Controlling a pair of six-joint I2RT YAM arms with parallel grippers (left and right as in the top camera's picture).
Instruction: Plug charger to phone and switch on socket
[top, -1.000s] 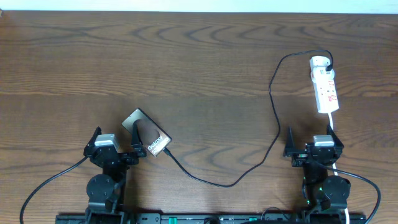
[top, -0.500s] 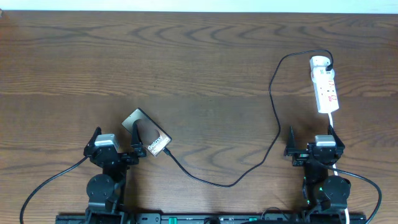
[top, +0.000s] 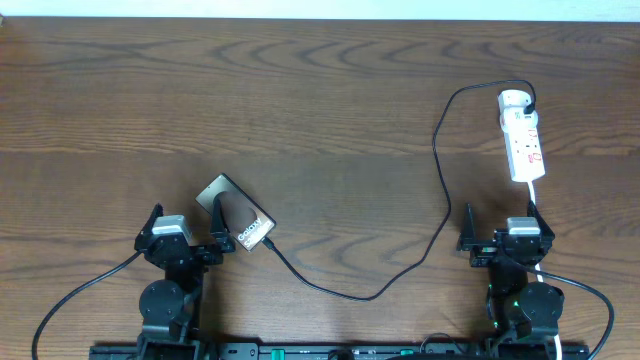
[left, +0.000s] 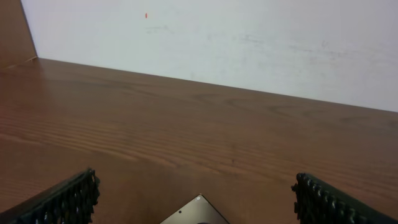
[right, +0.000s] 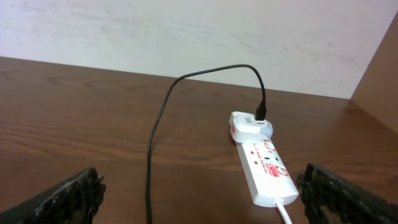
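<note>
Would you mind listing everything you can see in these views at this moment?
phone: one, dark with white lettering, flat on the table's near left.
charger: one, black cable, running from the phone's near edge in a loop to the socket's far end.
socket: one, white strip with red markings, far right.
white cord: one, thick, leaving the socket's near end.
table: one, brown wood.
wall: one, white, behind the table.
left hand: one, black, open, by the phone.
right hand: one, black, open, near side of the socket.
</note>
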